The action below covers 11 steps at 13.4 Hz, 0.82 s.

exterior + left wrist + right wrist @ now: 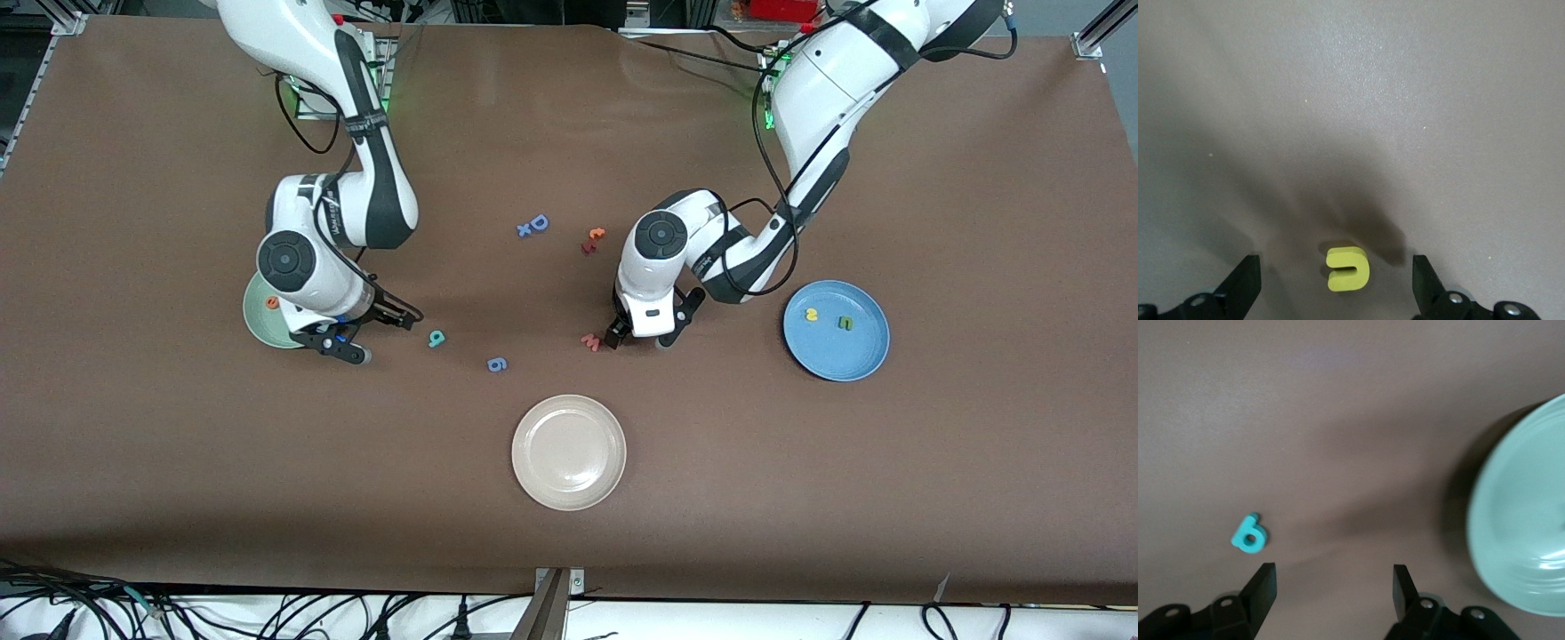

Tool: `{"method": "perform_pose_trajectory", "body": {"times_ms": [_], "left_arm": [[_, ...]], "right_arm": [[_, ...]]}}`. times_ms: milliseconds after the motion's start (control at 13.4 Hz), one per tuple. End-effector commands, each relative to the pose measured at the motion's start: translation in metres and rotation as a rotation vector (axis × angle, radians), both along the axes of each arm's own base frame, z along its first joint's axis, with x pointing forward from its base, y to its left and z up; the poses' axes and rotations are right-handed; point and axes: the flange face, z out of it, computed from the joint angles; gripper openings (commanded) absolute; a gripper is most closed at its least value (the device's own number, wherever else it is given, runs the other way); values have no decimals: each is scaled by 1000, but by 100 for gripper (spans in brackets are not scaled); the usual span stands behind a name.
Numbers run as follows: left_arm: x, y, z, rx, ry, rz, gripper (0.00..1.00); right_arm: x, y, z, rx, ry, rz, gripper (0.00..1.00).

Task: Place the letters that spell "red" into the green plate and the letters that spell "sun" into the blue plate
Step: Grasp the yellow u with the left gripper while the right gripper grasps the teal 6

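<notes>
Beige-white plate (568, 452) is seen empty at the lower centre of the frame. At mid-frame the left claw (645, 336) is lowered to the desk (569, 133), released, with its jaws set wide on either side of the yellow "u" (1347, 269); closing on it is judged the next move, then a carry to the blue plate (867, 360), where the yellow "s" (811, 314) and green "n" (845, 323) already lie. The right claw (342, 342) is held released and empty between the green plate (258, 320), holding the orange "e" (272, 302), and the teal "d" (436, 338).
</notes>
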Motion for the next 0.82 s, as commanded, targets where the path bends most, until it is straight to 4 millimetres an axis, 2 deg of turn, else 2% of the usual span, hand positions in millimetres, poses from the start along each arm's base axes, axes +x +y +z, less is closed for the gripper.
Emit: {"method": "perform_pose_trajectory", "body": {"times_ms": [0,75,224,299,373,523,597,672,747], "left_arm": [[5,-5,0,7,-31,38,100],[5,-7,1,0,-36,44,100],[3,-10,-2,-5,-37,51,97],[2,-10,-4,-1,-38,53,96],[2,-10,-4,5,-47,55,94],[2,-10,-6,17,-63,49,92],[2,-10,-6,16,-63,56,84],[2,-10,-6,15,-63,61,74],[2,-10,-5,15,-65,61,71]], "right_arm": [[9,19,-14,28,-24,-43,79],[14,25,-14,34,-39,-47,79],[20,28,-28,33,-92,-66,79],[20,39,-35,50,-113,-81,80],[25,51,-32,60,-132,-86,82],[29,60,-30,62,-145,-87,84],[31,63,-30,61,-148,-79,93],[30,65,-30,60,-145,-68,94],[28,64,-32,56,-141,-64,94]]}}
